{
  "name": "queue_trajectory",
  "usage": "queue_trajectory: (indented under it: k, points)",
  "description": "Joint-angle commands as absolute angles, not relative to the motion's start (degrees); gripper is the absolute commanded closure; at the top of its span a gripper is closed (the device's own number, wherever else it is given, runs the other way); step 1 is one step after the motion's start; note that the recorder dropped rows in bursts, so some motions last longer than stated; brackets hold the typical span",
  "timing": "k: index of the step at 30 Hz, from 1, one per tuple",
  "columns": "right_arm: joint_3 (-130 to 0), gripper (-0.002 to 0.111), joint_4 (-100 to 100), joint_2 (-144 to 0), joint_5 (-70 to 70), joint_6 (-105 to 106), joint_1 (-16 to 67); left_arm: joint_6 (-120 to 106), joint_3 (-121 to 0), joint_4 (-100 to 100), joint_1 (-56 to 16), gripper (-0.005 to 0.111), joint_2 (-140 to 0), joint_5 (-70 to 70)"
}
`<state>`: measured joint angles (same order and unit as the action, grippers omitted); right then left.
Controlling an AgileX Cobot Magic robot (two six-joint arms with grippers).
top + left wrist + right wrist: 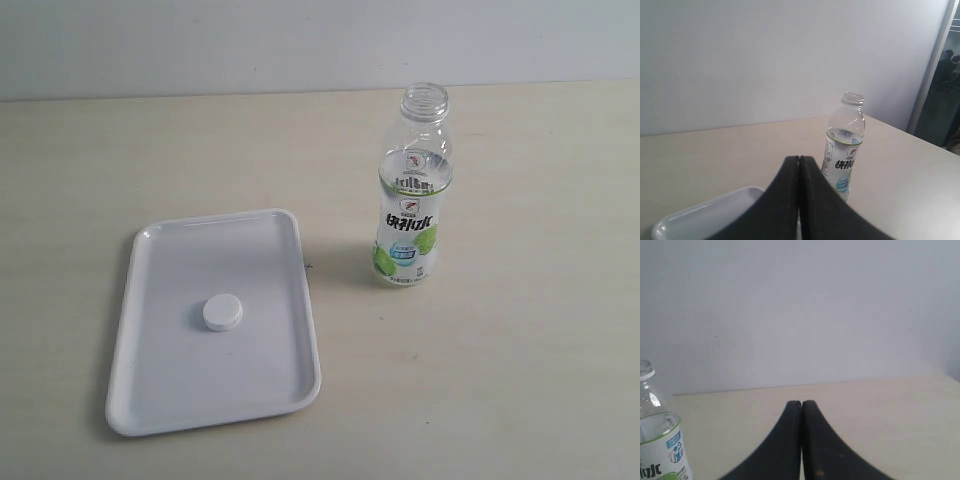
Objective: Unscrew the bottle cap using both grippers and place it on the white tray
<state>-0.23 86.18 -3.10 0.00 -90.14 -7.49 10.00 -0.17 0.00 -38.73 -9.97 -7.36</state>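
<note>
Left tool (799, 159) and right tool (801, 404) both point roughly level, jaws pressed together.

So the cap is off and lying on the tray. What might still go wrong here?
1. The bottle stands open and upright beside the white tray; a bump from the left gripper might tip it and spill whatever is inside.
2. The bottle cap lies loose on the tray, so a nudge might slide it.
</note>
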Motion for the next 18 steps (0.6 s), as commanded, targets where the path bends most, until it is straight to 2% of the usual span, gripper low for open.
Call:
queue_trajectory:
  k: [1,4,6,7,9,10,18]
  points:
    - [0.0,0.108,85.41,-2.89,0.0,-89.16,-7.77,10.24,0.0,-0.77,-38.95,0.107,-9.69,-7.58]
    - [0.0,0.108,68.7,-2.89,1.39,-73.82,-7.77,10.24,0.0,-0.77,-38.95,0.107,-9.69,-7.58]
    - [0.0,0.108,43.88,-2.89,3.06,-47.43,-7.77,10.24,0.0,-0.77,-38.95,0.107,-9.69,-7.58]
    - [0.0,0.108,29.86,-2.89,3.25,-27.83,-7.77,10.24,0.0,-0.77,-38.95,0.107,-9.69,-7.58]
    - [0.0,0.108,8.98,-2.89,3.14,-5.48,-7.77,10.24,0.0,-0.77,-38.95,0.107,-9.69,-7.58]
    - [0.0,0.108,4.63,-2.89,3.14,0.34,-7.77,10.24,0.0,-0.77,-38.95,0.107,-9.69,-7.58]
    - [0.0,0.108,3.38,-2.89,3.35,0.75,-7.77,10.24,0.0,-0.77,-38.95,0.107,-9.69,-7.58]
